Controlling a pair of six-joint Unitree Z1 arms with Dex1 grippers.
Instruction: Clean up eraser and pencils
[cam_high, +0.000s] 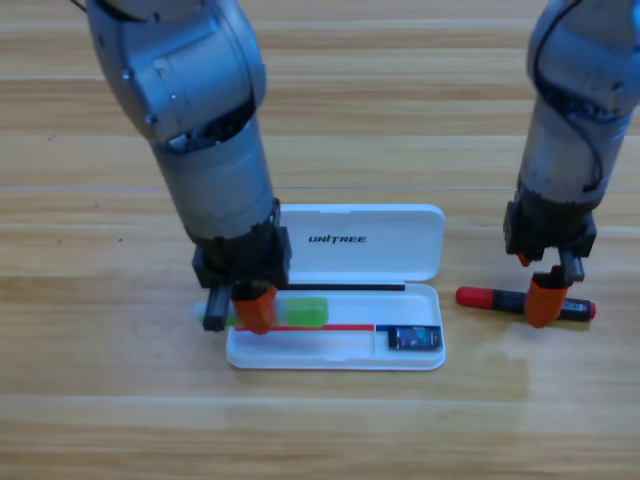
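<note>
The table (90, 400) is light wood with darker grain lines. The open case (400, 255) is white, with dark lettering on its lid. The stick (305, 312) is light green. The eraser (412, 339) is dark with a bluish label. The marker (490, 298) is red-capped, its barrel black. Both arms are grey, with orange jaws on black grippers.

Your two arms: thick grey cylindrical links, black cable along the right arm (580, 110), black gripper housings, orange jaws on left gripper (240, 312) and right gripper (552, 290)
</note>
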